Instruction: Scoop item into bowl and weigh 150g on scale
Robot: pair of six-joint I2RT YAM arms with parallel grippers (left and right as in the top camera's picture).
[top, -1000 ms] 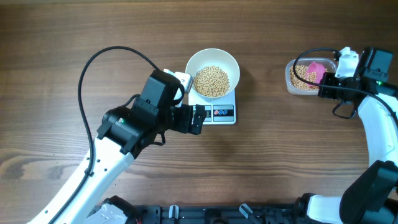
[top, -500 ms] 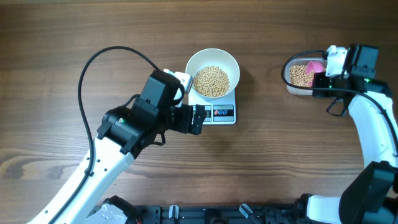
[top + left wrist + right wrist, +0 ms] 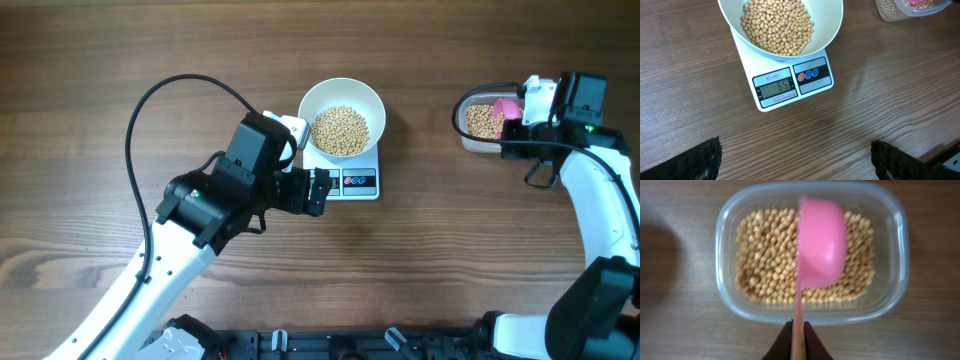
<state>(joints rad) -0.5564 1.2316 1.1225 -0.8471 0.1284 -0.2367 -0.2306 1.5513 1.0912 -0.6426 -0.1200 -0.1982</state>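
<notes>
Scooping: dip pink plastic scoop (image 3: 822, 245), clenched in right gripper (image 3: 797, 332), deep into round beige beans (image 3: 765, 260) in clear plastic tub (image 3: 720, 255) at three o'clock; left gripper (image 3: 796, 162) released, idle.

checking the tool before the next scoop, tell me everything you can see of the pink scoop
The pink scoop looks like smooth, glossy plastic, with a rounded cup on a thin straight handle. The right gripper is shut on the handle's end. The cup hangs over the clear tub, above the beans. The view is blurred, so I cannot tell whether the scoop touches them. No beans show on it.
</notes>
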